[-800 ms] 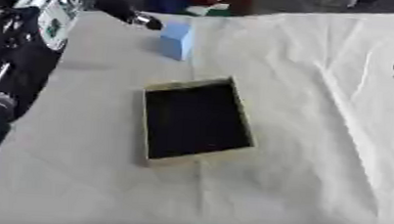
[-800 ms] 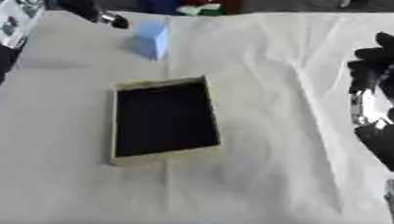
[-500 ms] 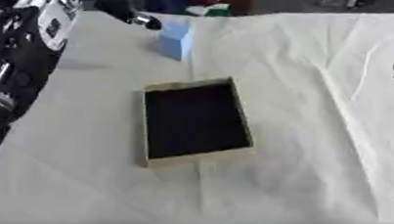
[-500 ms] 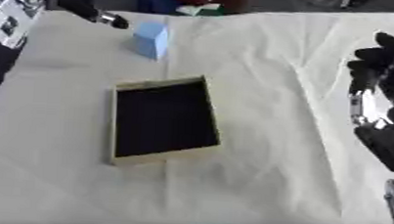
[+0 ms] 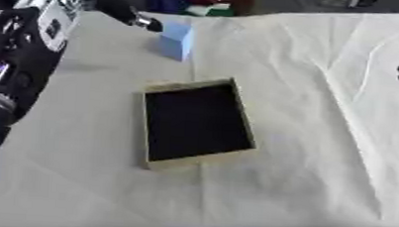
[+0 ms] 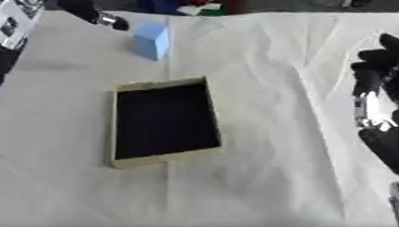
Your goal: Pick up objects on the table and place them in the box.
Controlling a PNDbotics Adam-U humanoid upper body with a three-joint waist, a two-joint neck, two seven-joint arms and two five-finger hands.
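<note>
Blue block [image 5: 176, 39] stands on bench [image 5: 309, 82] w/ cream cloth, far-left, well apart from shallow black-lined box [image 5: 197, 123] at centre. Left hand [image 5: 122, 11] just beside block's upper left, fingertip near its top; curl can't tell. Right hand [image 6: 389, 72] at right edge, fingers relaxed, holding nothing

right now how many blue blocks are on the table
1. A light blue block stands on the white cloth at the far left, beyond the empty box. The left hand's fingertip is beside it. None shows elsewhere on the cloth.
</note>
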